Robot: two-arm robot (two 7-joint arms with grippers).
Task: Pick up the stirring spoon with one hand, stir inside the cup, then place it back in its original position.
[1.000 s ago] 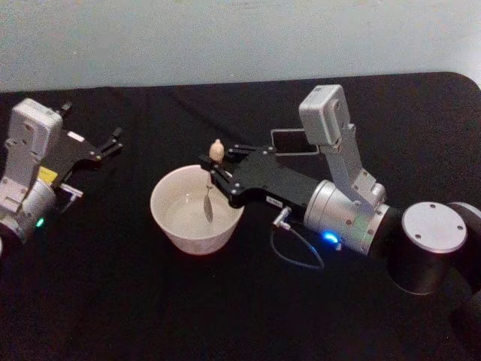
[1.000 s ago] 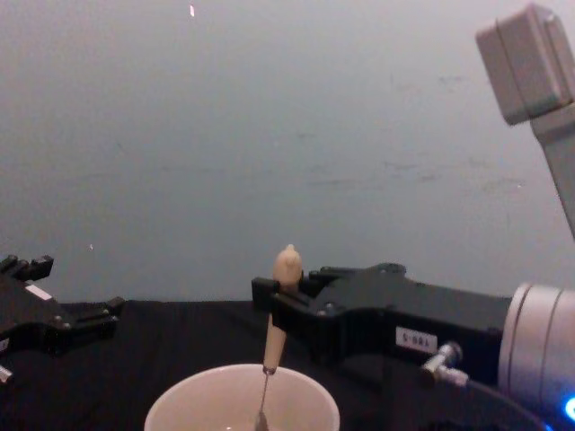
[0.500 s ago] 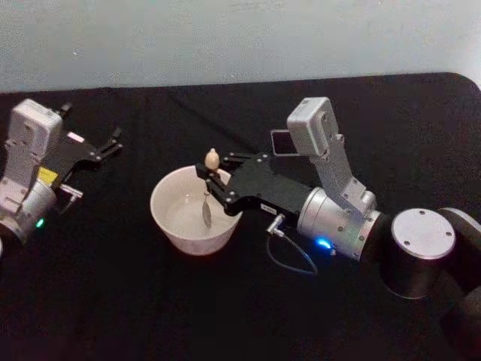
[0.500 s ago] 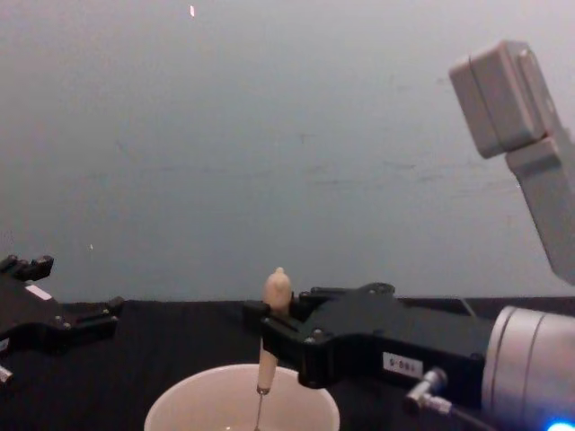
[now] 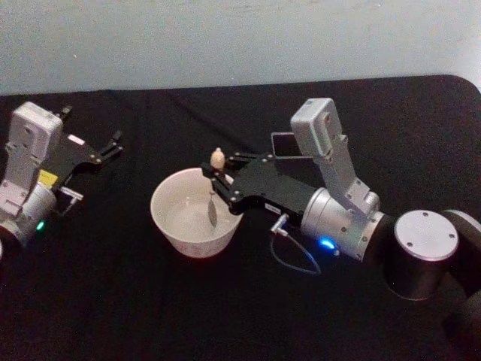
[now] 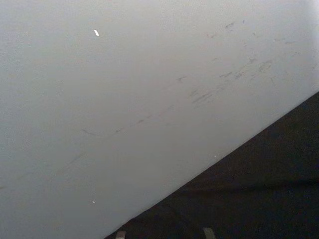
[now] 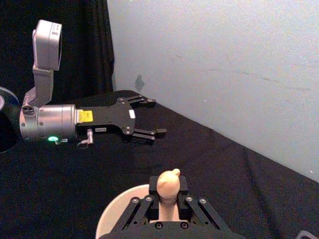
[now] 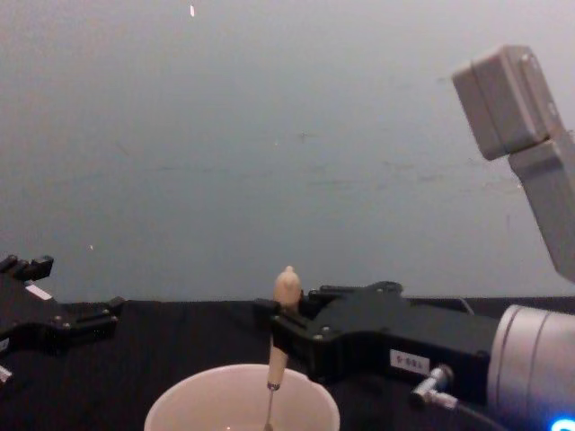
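Note:
The cream-white cup (image 5: 192, 239) stands at the middle of the black table, its rim low in the chest view (image 8: 180, 400). My right gripper (image 5: 219, 180) reaches over the cup's right rim, shut on the beige handle of the stirring spoon (image 5: 217, 159). The spoon stands nearly upright, its metal shaft and small bowl down inside the cup. The handle knob pokes up above the black jaws (image 8: 287, 285) (image 7: 168, 185). The dark grey square holder (image 5: 284, 142) stands behind the right arm, partly hidden by it. My left gripper (image 5: 94, 129) rests open at the far left, apart from the cup.
A pale wall runs along the table's far edge. The right arm's wrist cable (image 5: 294, 259) loops over the cloth to the right of the cup. From the right wrist, the left gripper (image 7: 152, 117) is seen open beyond the cup (image 7: 112, 214).
My right gripper carried the spoon a little to the left inside the cup, then back to the right. The left arm has stayed still.

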